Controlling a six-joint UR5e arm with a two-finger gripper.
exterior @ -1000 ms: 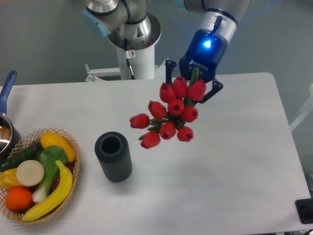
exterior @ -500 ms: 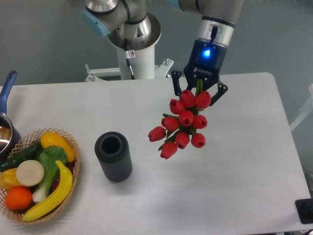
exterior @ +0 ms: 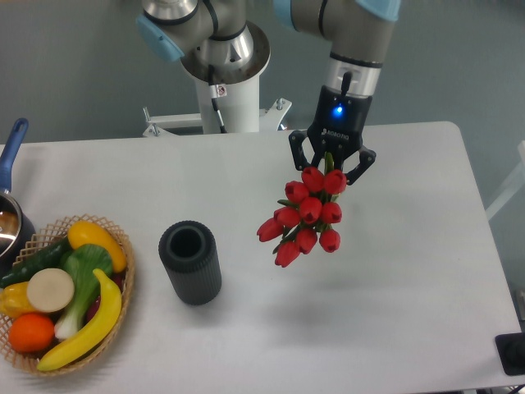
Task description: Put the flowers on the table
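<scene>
The flowers (exterior: 306, 215) are a bunch of red tulip buds with short green stems. They hang from my gripper (exterior: 330, 167), which is shut on the stems at the top of the bunch. The bunch is in the air above the white table (exterior: 394, 271), right of its middle; a faint shadow lies on the table below it. The buds point down and to the left. The dark grey ribbed vase (exterior: 190, 262) stands upright and empty to the left of the flowers, well apart from them.
A wicker basket (exterior: 123, 308) of toy fruit sits at the front left. A pot with a blue handle (exterior: 11, 156) is at the left edge. The robot base (exterior: 225, 74) stands behind the table. A dark object (exterior: 512, 353) sits at the front right corner.
My gripper with the flowers moved right and then lower towards the table, and turned more upright. The bunch now hangs more straight down. The vase and basket have not moved.
</scene>
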